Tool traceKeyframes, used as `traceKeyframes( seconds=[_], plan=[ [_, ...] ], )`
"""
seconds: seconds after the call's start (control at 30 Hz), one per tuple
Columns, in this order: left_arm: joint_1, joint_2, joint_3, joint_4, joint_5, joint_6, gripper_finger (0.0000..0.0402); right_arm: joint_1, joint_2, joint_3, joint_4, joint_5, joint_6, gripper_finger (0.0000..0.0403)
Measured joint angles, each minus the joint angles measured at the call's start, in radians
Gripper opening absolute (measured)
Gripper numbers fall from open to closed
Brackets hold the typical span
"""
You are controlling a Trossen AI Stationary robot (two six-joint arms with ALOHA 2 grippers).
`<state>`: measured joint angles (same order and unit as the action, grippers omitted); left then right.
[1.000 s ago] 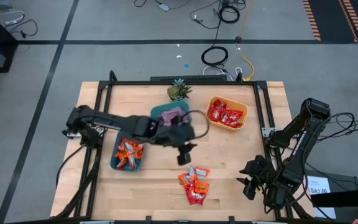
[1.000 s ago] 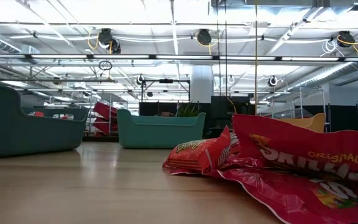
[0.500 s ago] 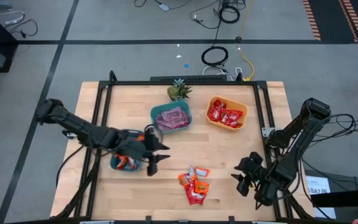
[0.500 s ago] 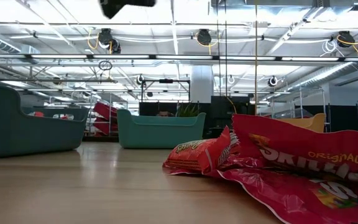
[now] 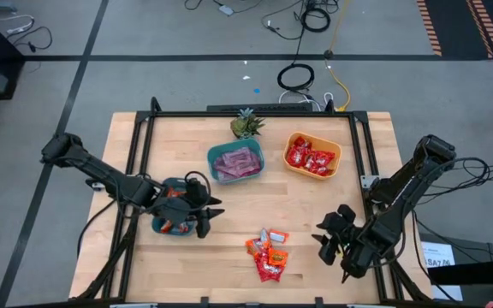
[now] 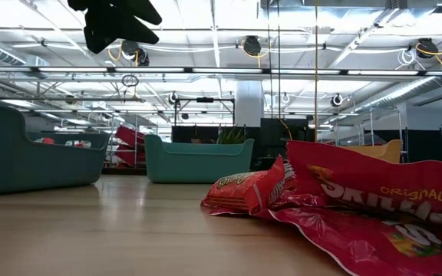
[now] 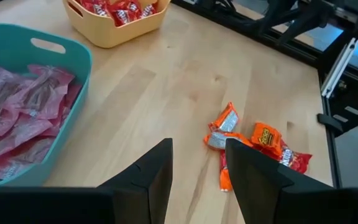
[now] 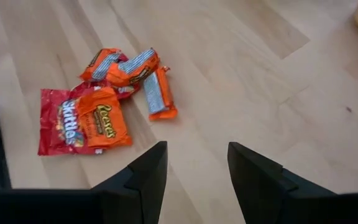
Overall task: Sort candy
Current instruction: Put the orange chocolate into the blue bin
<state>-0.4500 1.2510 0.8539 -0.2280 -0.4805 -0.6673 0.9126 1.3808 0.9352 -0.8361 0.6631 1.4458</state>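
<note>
A loose pile of candy (image 5: 268, 257), orange and red wrappers, lies flat on the wooden table near its front edge; the same pile shows in the left wrist view (image 7: 250, 140) and the right wrist view (image 8: 104, 99). My left gripper (image 5: 205, 222) hangs open above the table, next to the blue bowl (image 5: 157, 224) of orange candy, with nothing between its fingers (image 7: 157, 168). My right gripper (image 5: 326, 244) stands open to the right of the pile, holding nothing.
A teal bowl (image 5: 213, 159) of pink candy and a yellow bowl (image 5: 336, 156) of red candy stand toward the far edge, with a small green plant (image 5: 245, 125) behind them. Bare wood lies between the bowls and the pile. A black frame (image 5: 135, 154) borders the table.
My left gripper has swung from the table's middle toward the left edge and come down, rolling a little, to stop beside the blue bowl. My right gripper has crept toward the candy pile. Neither has changed its opening. The candy has stayed put.
</note>
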Motion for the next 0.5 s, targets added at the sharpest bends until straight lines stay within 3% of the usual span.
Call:
traceKeyframes(
  seconds=[0.17,0.5],
  plan=[
    [0.000,0.000,0.000,0.002,0.001,0.000,0.0157,-0.025,0.000,0.000,-0.033,0.005,-0.001,0.0180],
    [0.000,0.001,0.000,0.002,0.003,0.000,0.0157,-0.042,0.000,0.000,-0.063,0.038,-0.043,0.0257]
  ],
)
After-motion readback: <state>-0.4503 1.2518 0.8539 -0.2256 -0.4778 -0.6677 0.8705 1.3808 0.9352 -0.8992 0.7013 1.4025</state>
